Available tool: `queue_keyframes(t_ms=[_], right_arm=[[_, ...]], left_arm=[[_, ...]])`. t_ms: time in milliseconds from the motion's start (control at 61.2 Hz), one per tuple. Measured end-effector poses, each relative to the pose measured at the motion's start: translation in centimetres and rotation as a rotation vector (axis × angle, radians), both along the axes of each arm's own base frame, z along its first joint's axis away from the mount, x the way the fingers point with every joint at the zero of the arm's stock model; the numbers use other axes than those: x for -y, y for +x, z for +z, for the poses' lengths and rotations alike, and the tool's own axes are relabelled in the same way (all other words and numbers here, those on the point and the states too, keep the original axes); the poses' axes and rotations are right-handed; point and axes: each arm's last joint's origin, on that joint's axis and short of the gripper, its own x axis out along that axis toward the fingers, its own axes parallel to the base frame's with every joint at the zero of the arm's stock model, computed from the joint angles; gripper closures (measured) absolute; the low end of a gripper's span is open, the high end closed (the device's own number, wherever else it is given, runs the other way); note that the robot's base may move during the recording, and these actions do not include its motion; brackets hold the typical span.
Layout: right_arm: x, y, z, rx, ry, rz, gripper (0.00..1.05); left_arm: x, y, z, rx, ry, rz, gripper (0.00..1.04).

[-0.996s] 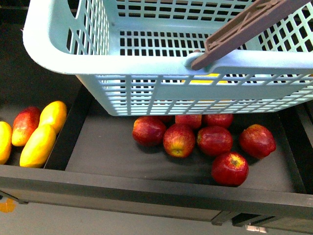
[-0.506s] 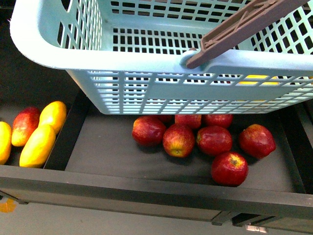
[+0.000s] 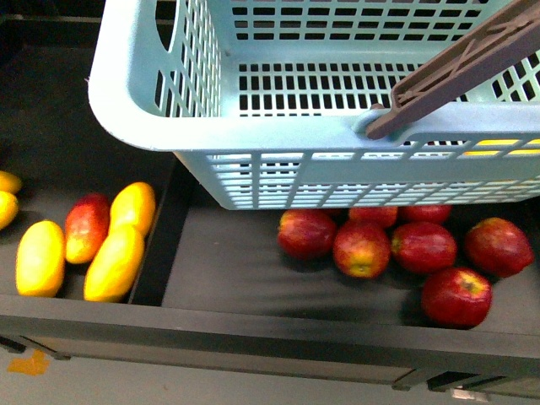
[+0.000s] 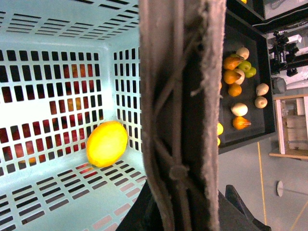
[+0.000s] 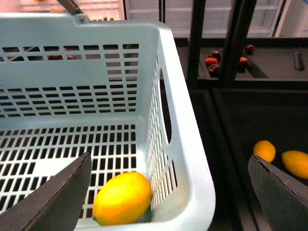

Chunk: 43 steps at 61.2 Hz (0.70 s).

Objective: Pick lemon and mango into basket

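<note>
The left tool (image 4: 190,211) was closed on the brown handle (image 4: 178,110) of the basket (image 4: 57,29). The handle ran between its dark fingers (image 4: 240,207) and filled the middle of the left wrist view. The right tool (image 5: 169,159) was wide and held nothing, its two dark fingers (image 5: 62,192) far apart above a corner of the basket.

The lemon (image 5: 122,198) lay on the slotted floor in that corner, touching the wall. In the left wrist view the lemon (image 4: 107,143) rested where the floor met two walls. In the front view only yellow strips of it showed through the slots at the right edge of the frame.

In the front view the basket (image 3: 135,101) filled the upper part of the frame, clear of the dark tabletop (image 3: 228,270) beneath it, with the handle (image 3: 456,72) slanting across its upper right.

The mango (image 3: 114,263) lay outside the basket in the lower left of the front view, in a compartment of the tabletop. It touched another yellow mango (image 3: 133,207) and lay beside a red-blushed one (image 3: 87,228), with a fourth (image 3: 40,257) further left. Two small yellow fruits (image 3: 5,196) showed at the left edge.

Right of a dark divider (image 3: 160,245), red apples (image 3: 361,249) lay clustered in the lower right, some partly under the basket.
</note>
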Motion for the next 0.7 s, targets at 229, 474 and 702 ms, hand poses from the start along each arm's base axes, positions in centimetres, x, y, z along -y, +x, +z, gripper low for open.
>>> queue_keyframes(t_ms=[229, 474, 702], right_arm=[[-0.02, -0.02, -0.01, 0.000, 0.000, 0.003, 0.09], [-0.03, -0.01, -0.07, -0.003, 0.000, 0.005, 0.09], [-0.04, -0.03, -0.01, 0.000, 0.000, 0.005, 0.09]], left_arm=[[-0.39, 0.22, 0.14, 0.012, 0.008, 0.026, 0.99], [-0.73, 0.51, 0.01, 0.015, 0.015, 0.034, 0.99], [-0.55, 0.30, 0.08, 0.011, 0.010, 0.023, 0.99]])
